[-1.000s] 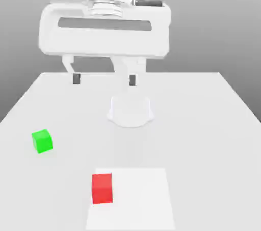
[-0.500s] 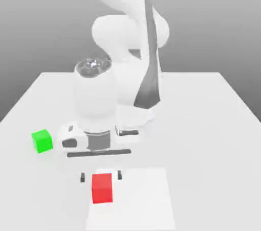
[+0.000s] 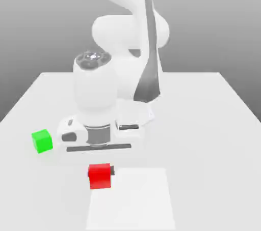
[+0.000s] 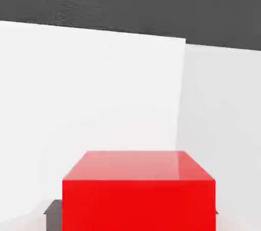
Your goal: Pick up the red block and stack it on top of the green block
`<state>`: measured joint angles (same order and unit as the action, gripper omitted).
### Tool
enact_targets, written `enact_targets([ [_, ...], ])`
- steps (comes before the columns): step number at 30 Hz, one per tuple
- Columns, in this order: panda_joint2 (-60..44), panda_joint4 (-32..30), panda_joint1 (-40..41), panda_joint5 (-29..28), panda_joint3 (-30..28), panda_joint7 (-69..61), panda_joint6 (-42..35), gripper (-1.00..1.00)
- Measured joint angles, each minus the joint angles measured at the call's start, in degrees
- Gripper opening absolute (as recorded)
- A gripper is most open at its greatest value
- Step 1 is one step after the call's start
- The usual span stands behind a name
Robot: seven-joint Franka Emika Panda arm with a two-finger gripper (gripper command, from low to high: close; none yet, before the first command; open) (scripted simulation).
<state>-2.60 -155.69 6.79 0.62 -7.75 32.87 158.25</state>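
Note:
The red block [image 3: 99, 178] sits between the fingers of my gripper [image 3: 100, 172], which is shut on it; it hangs just above the table near the front. A dark fingertip [image 3: 112, 172] shows at the block's right side in the exterior view. The hand view has the red block [image 4: 137, 189] close up between the dark pads [image 4: 52, 208]. The green block [image 3: 42, 141] rests on the table toward the exterior view's left, apart from the gripper and a little farther back.
A paler square patch [image 3: 137, 199] marks the table under and to the right of the held block. The arm's base [image 3: 140, 115] stands at the table's middle back. The white table [image 3: 204, 133] spreads wide on the exterior view's right.
The arm came down over the red block, the jaws closed on it, and the block has risen slightly off the table.

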Motion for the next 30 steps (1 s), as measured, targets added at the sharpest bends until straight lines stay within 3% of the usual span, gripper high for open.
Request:
enact_targets([
  [19, 15.6, -10.1, 32.0, -9.9, -11.0, 51.0, -5.1, -1.00],
  [23, 10.1, -10.4, 32.4, -7.3, -12.2, 51.6, 0.8, -1.00],
  [26, 3.7, -10.3, 30.8, -1.4, -12.2, 47.7, 6.7, -1.00],
  [27, 1.6, -10.2, 30.9, 1.4, -11.2, 45.7, 8.6, 1.00],
  [30, 1.6, -10.2, 30.2, 1.4, -11.2, 45.7, 8.6, 1.00],
])
